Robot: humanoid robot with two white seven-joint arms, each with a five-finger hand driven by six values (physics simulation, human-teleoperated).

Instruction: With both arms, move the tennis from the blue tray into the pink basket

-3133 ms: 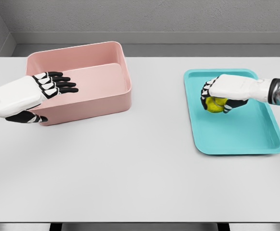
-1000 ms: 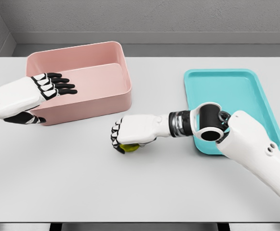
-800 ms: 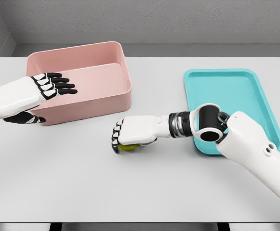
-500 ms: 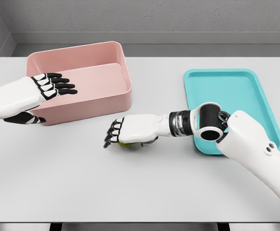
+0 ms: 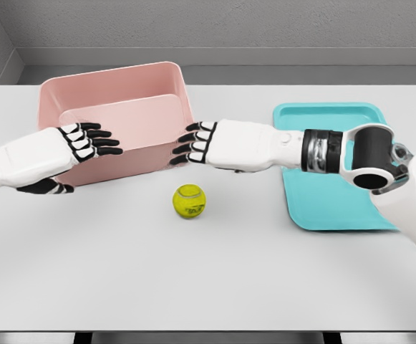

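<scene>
While both hands hang open, the tennis ball (image 5: 189, 201) sits alone on the white table (image 5: 215, 279).
The left hand (image 5: 79, 142) and right hand (image 5: 211, 144) spread their fingers by the pink basket (image 5: 114, 89); the blue tray (image 5: 322, 208) lies right; grey walls (image 5: 236, 25) stand behind.

Yellow tennis ball (image 5: 189, 201) rests on table between pink basket (image 5: 122, 118) and blue tray (image 5: 336, 208)
</scene>
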